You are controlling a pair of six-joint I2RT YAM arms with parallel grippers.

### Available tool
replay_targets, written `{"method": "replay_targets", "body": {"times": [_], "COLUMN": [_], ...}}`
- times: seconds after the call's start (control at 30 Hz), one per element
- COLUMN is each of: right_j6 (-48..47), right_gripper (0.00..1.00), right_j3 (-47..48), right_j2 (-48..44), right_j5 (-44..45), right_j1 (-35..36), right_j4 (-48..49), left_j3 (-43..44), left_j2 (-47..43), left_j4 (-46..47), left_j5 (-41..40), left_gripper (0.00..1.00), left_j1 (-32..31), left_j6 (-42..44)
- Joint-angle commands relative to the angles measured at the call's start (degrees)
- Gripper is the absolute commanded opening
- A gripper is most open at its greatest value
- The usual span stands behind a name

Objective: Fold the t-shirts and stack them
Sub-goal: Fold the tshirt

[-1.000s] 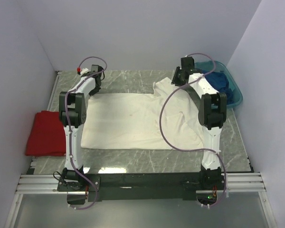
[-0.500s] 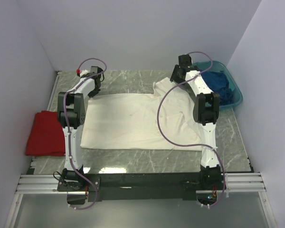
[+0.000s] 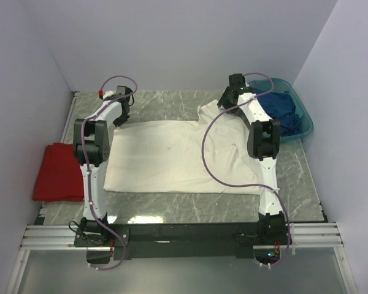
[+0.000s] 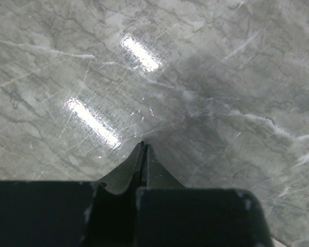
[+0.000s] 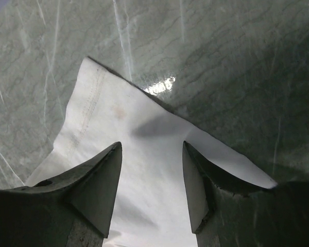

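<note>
Right gripper (image 5: 152, 149) is half open above the cream-white t-shirt (image 3: 172, 153) sleeve, about to grasp it; left gripper (image 4: 144, 149) pressed together, empty

The white right arm (image 3: 262, 131) hides part of your crumpled dark blue cotton t-shirt (image 3: 288, 109); the left arm (image 3: 91, 144) covers one edge of the plain red t-shirt (image 3: 58, 171).
</note>
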Motion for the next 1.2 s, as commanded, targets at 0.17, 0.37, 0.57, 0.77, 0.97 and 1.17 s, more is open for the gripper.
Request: {"method": "replay_targets", "body": {"times": [0.17, 0.37, 0.57, 0.77, 0.97, 1.17], "right_j6": [3.04, 3.66, 2.87, 1.38, 1.2, 1.2], "right_gripper": [0.55, 0.46, 0.39, 0.35, 0.17, 0.0], "right_j3": [1.54, 1.01, -0.57, -0.83, -4.69, -6.01], "right_j2": [0.62, 1.94, 1.24, 1.24, -0.69, -2.8], "right_j5": [1.68, 0.98, 1.33, 1.42, 1.51, 3.0], "right_j1": [-0.26, 0.97, 2.03, 3.52, 4.31, 4.22], "right_j4": [-2.06, -2.94, -3.64, -5.58, -4.35, -2.33], "left_j3": [-1.28, -1.63, -2.07, -2.59, -3.83, -3.13], "left_j2": [-2.96, -3.05, -3.49, -4.37, -5.42, -5.07], "left_j4": [0.54, 0.81, 0.54, 0.54, 1.07, 0.72], "left_j5": [3.03, 3.47, 3.3, 3.92, 4.09, 4.09], "left_gripper": [0.0, 0.0, 0.0, 0.0, 0.0, 0.0], "left_j1": [0.2, 0.2, 0.2, 0.29, 0.2, 0.2], "left_j6": [-0.2, -0.2, -0.2, -0.64, -0.64, -0.29]}}
